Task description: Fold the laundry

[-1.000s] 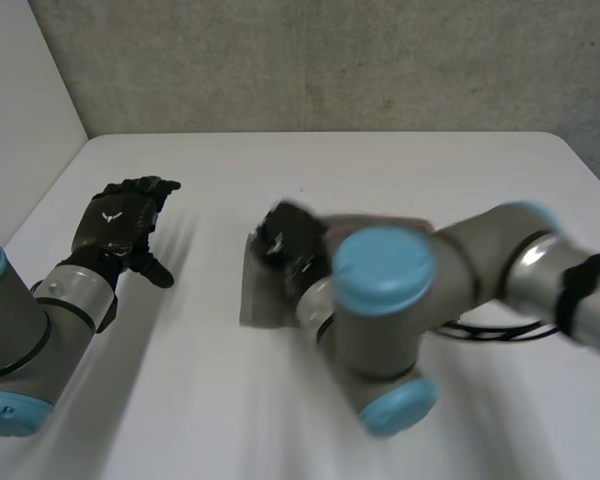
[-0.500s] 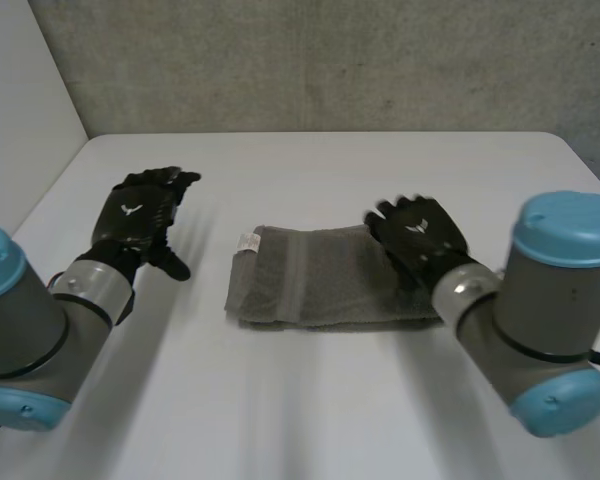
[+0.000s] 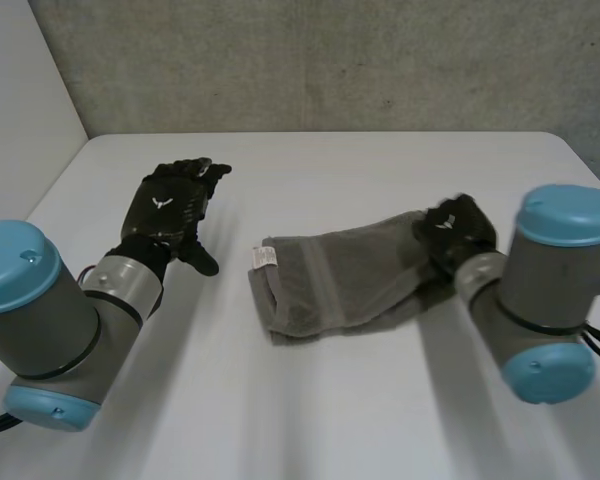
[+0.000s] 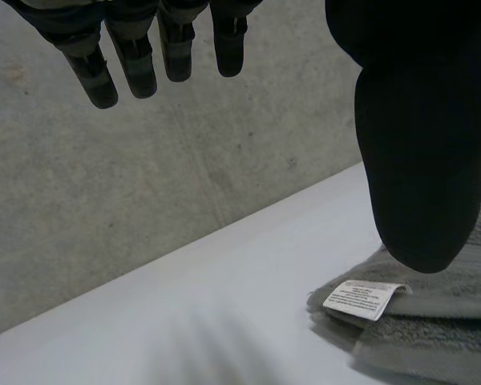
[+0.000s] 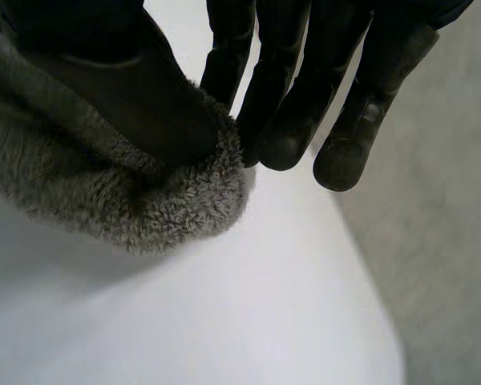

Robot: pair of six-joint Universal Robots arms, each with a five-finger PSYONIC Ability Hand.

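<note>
Your right hand pinches end of grey towel between thumb and fingers; your left hand hovers above tabletop, fingers released.

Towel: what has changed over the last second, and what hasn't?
The right hand swung from the labelled end of the towel to its other end and pinched it, skewing the towel. The left hand drifted forward, still open and off the towel. The towel stays folded on the table.

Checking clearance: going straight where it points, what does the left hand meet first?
The left hand likely meets the wall first; the towel lies beside its thumb.
</note>
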